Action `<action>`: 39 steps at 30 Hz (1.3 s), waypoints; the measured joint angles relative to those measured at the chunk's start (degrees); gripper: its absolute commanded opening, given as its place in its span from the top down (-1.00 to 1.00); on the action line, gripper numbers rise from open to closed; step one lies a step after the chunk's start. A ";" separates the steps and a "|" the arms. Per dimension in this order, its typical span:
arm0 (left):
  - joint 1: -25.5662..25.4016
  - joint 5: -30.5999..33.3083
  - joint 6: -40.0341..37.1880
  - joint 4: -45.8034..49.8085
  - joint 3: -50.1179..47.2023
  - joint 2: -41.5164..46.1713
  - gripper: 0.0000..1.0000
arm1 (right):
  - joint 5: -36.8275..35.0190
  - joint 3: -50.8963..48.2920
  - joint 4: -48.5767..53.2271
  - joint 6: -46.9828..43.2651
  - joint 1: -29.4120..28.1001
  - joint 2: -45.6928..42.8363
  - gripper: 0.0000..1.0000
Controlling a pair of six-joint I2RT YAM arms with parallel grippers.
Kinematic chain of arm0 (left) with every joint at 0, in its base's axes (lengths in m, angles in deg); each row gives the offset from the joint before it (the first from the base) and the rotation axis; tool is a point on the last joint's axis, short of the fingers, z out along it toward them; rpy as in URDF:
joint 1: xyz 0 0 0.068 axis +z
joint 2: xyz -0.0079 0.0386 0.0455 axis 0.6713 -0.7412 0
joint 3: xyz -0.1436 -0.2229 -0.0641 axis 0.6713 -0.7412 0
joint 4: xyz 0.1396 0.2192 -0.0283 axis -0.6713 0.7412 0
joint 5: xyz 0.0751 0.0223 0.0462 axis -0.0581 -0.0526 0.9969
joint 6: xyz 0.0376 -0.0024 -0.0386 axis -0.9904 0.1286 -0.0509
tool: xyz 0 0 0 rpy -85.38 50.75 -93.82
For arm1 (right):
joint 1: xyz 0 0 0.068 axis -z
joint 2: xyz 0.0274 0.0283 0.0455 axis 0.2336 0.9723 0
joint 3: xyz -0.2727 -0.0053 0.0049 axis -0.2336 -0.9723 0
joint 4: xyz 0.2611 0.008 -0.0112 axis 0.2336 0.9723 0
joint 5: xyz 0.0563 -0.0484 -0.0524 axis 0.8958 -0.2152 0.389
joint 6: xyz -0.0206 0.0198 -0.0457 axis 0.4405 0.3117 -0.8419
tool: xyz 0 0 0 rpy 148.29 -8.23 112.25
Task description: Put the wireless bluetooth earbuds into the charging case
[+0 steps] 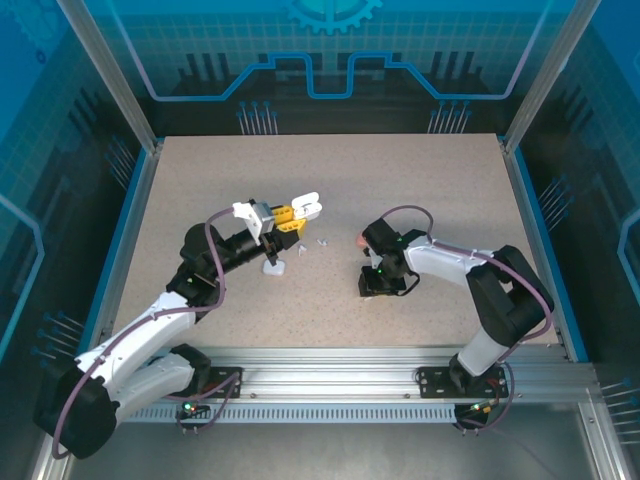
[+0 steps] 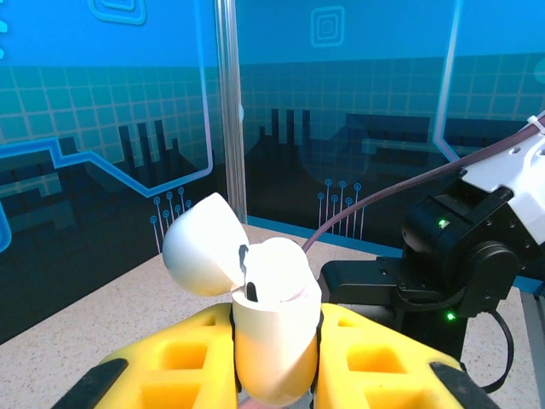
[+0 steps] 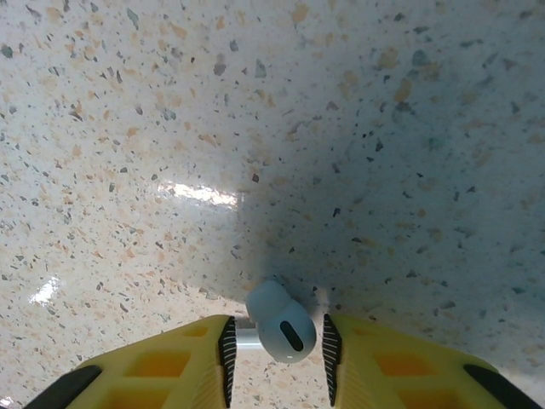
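Top view, left claw (image 1: 290, 218): pressed on the charging case (image 1: 306, 207), held up off the desk (image 1: 420, 180) with the mouth open.
Top view, right claw (image 1: 377, 285): pointing down at the desk. The case lies at its 10 o'clock, but the left arm is the carrier.
Top view, clutter: loose earbuds (image 1: 322, 241) and a second case (image 1: 273, 266) lie between the arms. They are too small for you to read details.
Left wrist view: the charging case (image 2: 272, 341) is pinched upright and its lid (image 2: 200, 247) is swung to 10 o'clock. The sockets are hard to make out.
Right wrist view: a white earbud (image 3: 279, 328) lies on the desk between the pads of the right claw (image 3: 278, 362), its stem toward 9 o'clock.
Right wrist view, grip: the jaws stand narrow around the earbud, but you cannot tell if they bite.
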 measured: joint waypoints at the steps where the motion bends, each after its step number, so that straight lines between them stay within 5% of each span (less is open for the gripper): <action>1: 0.00 0.00 0.00 0.00 0.00 0.00 0.95 | 0.00 0.00 -0.17 0.00 0.00 0.26 0.34; 29: 0.00 0.00 -0.20 0.39 0.00 0.00 0.95 | -1.79 0.63 0.63 -1.01 -0.09 1.01 0.64; 39: 0.00 -0.07 1.42 -0.52 0.02 -1.07 0.95 | -8.44 0.33 1.16 -7.72 -0.13 -12.17 0.69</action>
